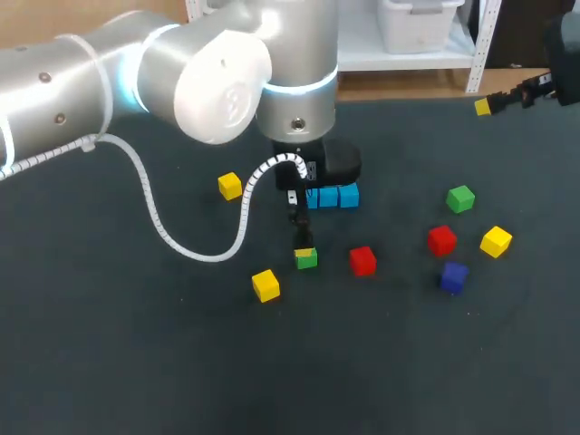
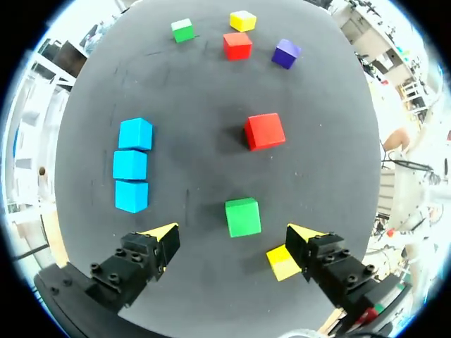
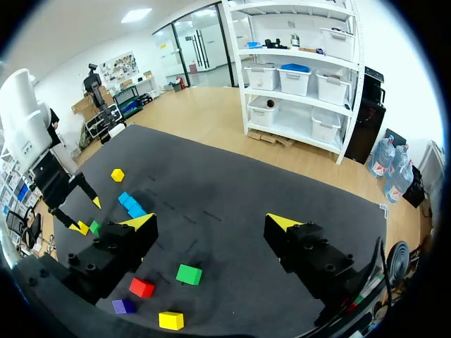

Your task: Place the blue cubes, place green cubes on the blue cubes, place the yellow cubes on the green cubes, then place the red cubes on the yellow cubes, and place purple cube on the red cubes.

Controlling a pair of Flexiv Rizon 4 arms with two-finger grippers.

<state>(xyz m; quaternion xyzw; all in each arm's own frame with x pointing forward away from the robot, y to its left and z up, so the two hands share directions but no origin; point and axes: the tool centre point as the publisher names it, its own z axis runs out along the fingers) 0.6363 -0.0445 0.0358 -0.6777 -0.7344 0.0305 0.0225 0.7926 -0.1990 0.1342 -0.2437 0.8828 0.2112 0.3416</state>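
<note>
Three light blue cubes lie in a row at the table's middle, also ahead of my left fingers. My left gripper hangs open just above a green cube; in the left wrist view that green cube sits between the open tips of the gripper. A yellow cube lies beside one finger. A red cube is close by. Further right lie a green cube, a red cube, a yellow cube and a purple cube. My right gripper stays open and empty at the far right edge.
One more yellow cube lies left of the blue row. My left arm's white cable loops over the table's left part. The table's far edge runs behind the cubes.
</note>
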